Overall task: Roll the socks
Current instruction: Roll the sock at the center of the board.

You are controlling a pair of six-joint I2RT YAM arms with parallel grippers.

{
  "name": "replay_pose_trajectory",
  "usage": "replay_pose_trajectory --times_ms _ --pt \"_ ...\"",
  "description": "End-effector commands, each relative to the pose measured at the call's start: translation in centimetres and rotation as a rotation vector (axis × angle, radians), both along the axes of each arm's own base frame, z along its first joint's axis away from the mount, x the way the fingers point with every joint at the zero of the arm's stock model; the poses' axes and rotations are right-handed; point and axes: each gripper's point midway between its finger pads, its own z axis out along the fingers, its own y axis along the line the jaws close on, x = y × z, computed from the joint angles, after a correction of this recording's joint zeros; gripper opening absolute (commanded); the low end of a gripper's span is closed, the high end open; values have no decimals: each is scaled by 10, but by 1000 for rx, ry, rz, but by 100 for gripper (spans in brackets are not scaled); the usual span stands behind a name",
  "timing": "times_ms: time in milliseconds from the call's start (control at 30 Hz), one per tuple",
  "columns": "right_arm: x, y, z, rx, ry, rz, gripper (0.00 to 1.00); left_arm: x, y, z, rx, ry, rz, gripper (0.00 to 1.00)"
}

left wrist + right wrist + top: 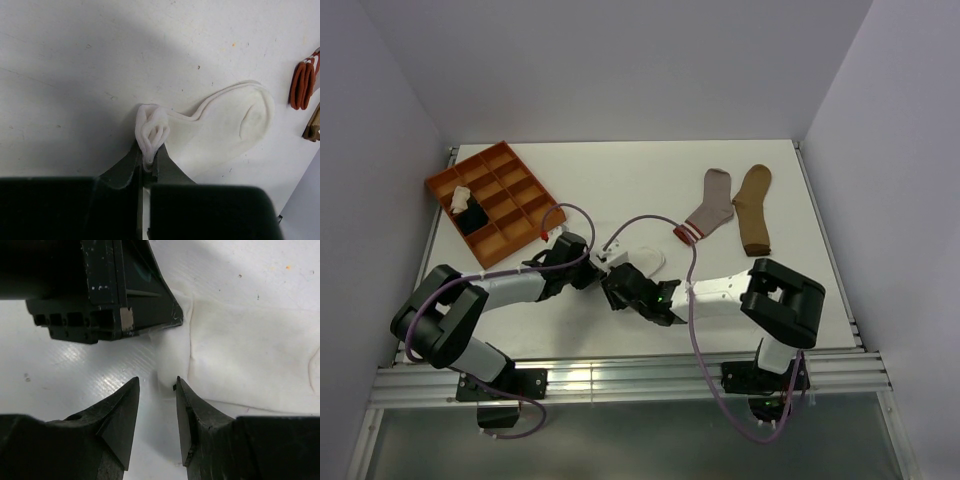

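The white sock (225, 125) lies flat at mid-desk (620, 170). One end is wound into a small roll (152, 131), which the left hand (147, 162) pinches tight, and the free end trails toward 2 o'clock in the left wrist view. The right hand (157, 390) sits just beside the roll with its jaws part open and holding nothing (poised to take over, I'd judge). This sock looks about half rolled, so the next move calls for catching the roll and turning it toward the free end; the grey sock (708, 210) and tan sock (754, 208) at 1 o'clock lie unrolled.

The table (620, 175) bears an orange tray (525, 200), white sock (648, 262), grey sock (712, 208) and tan sock (754, 210).
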Motion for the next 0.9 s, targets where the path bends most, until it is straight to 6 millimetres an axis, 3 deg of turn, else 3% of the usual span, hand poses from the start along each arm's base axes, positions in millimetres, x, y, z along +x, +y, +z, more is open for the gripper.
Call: replay_pose_trajectory --times_ms 0,200,500,633,767,867 --pt "13 5 7 -44 -64 -34 43 -31 21 -35 130 127 -28 0" --pt "12 4 -5 -93 -48 -21 43 -31 20 -35 125 129 -32 0" --pt "2 7 -44 -232 11 2 40 -31 18 -28 101 111 -27 0" --pt "7 -5 -58 -304 15 -48 28 -32 18 -23 82 103 -18 0" --pt "7 -12 -68 -342 40 -54 0 -34 19 -20 56 93 1 6" --pt "0 -10 -65 -257 102 0 0 -36 25 -18 45 86 24 20"
